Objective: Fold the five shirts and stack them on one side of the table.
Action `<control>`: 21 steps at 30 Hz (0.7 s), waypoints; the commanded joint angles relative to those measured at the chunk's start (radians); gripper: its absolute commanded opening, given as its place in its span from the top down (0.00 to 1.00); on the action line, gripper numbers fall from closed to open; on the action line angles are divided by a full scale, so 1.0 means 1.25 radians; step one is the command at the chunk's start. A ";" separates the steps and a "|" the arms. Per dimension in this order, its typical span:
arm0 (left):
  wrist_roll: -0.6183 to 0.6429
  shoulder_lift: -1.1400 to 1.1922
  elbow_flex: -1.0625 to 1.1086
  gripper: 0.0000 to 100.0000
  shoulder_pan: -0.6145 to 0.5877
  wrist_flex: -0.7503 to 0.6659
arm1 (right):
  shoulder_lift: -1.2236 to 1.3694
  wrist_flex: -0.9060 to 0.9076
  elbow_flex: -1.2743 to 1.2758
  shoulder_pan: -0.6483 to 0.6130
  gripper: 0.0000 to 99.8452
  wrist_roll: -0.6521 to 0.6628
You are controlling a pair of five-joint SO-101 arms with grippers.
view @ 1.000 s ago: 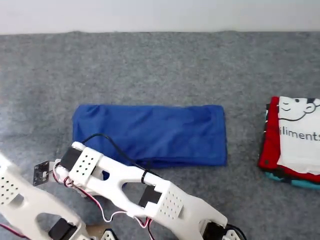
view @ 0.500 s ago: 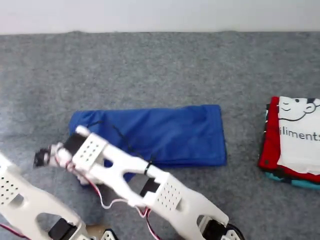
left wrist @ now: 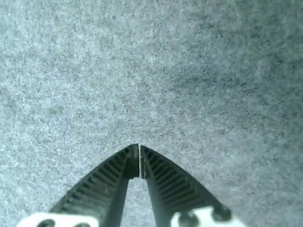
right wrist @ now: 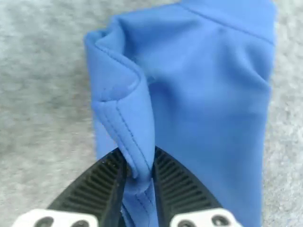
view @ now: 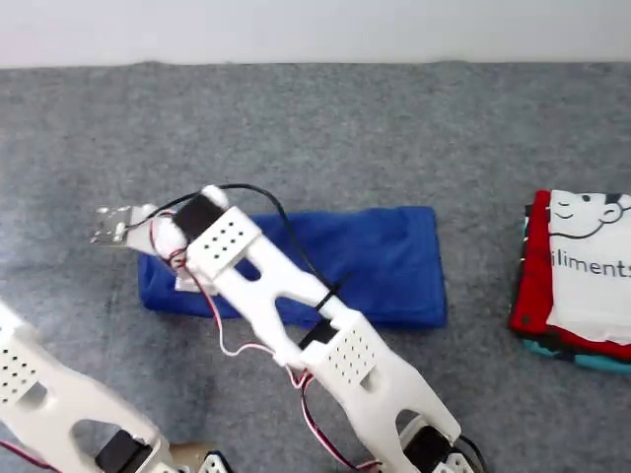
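A blue shirt (view: 365,266) lies folded into a long band at the middle of the grey table cover. My right gripper (view: 175,264) is at its left end. In the right wrist view it (right wrist: 138,172) is shut on a hemmed fold of the blue shirt (right wrist: 208,94), which bunches up between the fingers. My left gripper (left wrist: 139,163) is shut on nothing and hangs over bare grey cloth. The left arm (view: 44,394) stands at the near left corner. A stack of folded shirts (view: 577,286), white printed one on top, sits at the right edge.
Grey felt (view: 315,128) covers the whole table, with open room behind the blue shirt and between it and the stack. The right arm (view: 325,355) crosses the near middle of the table.
My right gripper has moved away from the near edge and slightly right, dragging the blue shirt's left end with it. The left arm has kept still.
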 commanded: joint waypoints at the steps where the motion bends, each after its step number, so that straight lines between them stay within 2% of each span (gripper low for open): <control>1: -0.005 -0.011 -0.010 0.99 0.002 -0.011 | 0.008 -0.009 -0.037 0.036 0.91 0.006; 5: -0.005 -0.012 -0.010 0.99 0.002 -0.011 | 0.015 -0.012 -0.041 0.055 0.76 -0.099; 7: -0.005 -0.014 -0.010 0.99 0.002 -0.011 | 0.015 -0.012 -0.061 0.063 0.73 -0.136; 13: -0.005 -0.014 -0.010 0.99 0.001 -0.009 | 0.009 -0.003 -0.122 0.100 0.80 -0.136; 18: -0.005 -0.014 -0.010 0.99 0.002 -0.007 | 0.017 0.083 -0.206 0.071 0.99 -0.136; 21: -0.005 -0.015 -0.010 0.99 0.002 -0.006 | 0.015 0.137 -0.205 0.037 0.98 -0.137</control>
